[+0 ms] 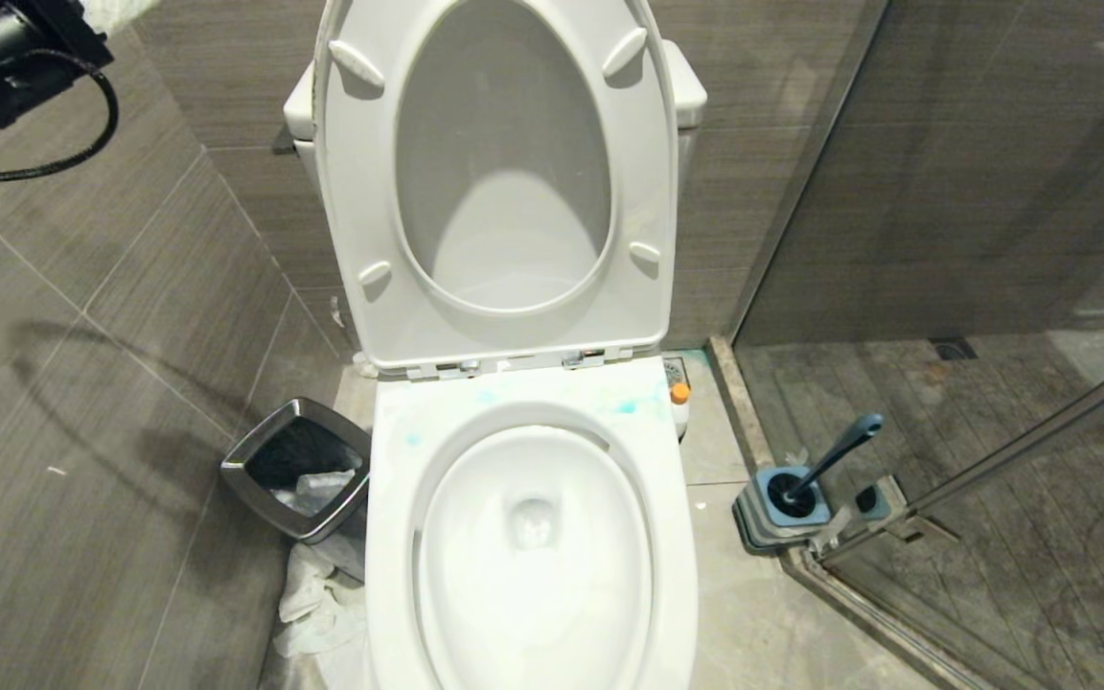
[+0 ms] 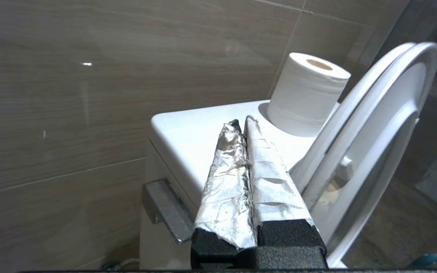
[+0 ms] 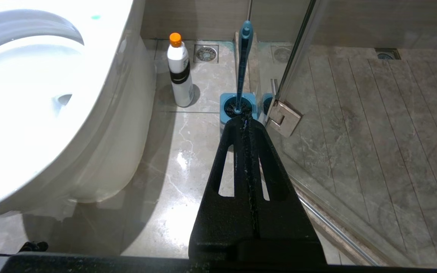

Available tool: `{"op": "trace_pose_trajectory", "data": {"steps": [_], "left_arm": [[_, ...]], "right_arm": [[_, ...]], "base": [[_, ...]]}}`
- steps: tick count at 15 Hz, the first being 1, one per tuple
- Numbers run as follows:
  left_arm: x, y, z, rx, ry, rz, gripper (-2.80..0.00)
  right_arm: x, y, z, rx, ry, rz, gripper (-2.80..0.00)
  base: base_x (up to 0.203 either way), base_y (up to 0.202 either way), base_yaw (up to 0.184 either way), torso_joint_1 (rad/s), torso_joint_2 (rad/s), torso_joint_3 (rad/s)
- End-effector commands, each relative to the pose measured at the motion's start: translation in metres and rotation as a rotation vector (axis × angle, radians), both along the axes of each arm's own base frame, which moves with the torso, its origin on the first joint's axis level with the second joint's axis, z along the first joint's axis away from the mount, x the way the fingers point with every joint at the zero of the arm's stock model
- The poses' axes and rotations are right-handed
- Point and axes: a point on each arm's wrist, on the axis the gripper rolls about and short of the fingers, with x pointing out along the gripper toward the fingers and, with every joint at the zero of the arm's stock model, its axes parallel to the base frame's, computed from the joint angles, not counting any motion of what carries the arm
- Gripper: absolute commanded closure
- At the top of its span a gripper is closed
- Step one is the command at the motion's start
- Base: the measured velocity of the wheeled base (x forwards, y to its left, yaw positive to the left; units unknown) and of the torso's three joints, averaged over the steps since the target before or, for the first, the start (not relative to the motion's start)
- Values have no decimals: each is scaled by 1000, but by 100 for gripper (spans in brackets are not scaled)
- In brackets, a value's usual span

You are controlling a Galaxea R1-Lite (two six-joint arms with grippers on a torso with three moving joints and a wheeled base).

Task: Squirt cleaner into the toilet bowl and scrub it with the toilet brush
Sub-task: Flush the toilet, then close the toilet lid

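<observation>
Toilet open, brush docked, both hands empty.
Left hand (image 2: 243, 125) pinched closed up by the tank, bin (image 1: 298, 467) on the floor left of toilet bowl (image 1: 533, 537), cleaner (image 1: 625, 407) smears on its back rim, toilet brush (image 1: 816, 474) in holder at right, right hand (image 3: 243, 120) closed low near it.

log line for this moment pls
left gripper shut, empty, by tank | right gripper shut, empty | toilet brush in holder | cleaner smears on toilet bowl rim | scrub done
</observation>
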Motion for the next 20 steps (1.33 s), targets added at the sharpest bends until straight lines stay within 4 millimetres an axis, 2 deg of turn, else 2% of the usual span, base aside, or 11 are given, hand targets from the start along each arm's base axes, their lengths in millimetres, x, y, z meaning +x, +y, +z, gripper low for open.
{"op": "trace_pose_trajectory", "data": {"steps": [1, 3, 5, 20], "left_arm": [[32, -7, -24, 27, 17, -5, 0], [55, -22, -38, 15, -10, 66, 0], [63, -34, -43, -8, -20, 102, 0], [60, -72, -69, 26, -60, 37, 0]], "right_arm": [[0, 0, 0, 0, 0, 1, 0], [0, 0, 0, 0, 0, 1, 0], [0, 0, 0, 0, 0, 1, 0], [0, 0, 0, 0, 0, 1, 0]], "base": [[0, 0, 0, 0, 0, 0], [0, 0, 0, 0, 0, 0], [0, 0, 0, 0, 0, 0], [0, 0, 0, 0, 0, 0]]}}
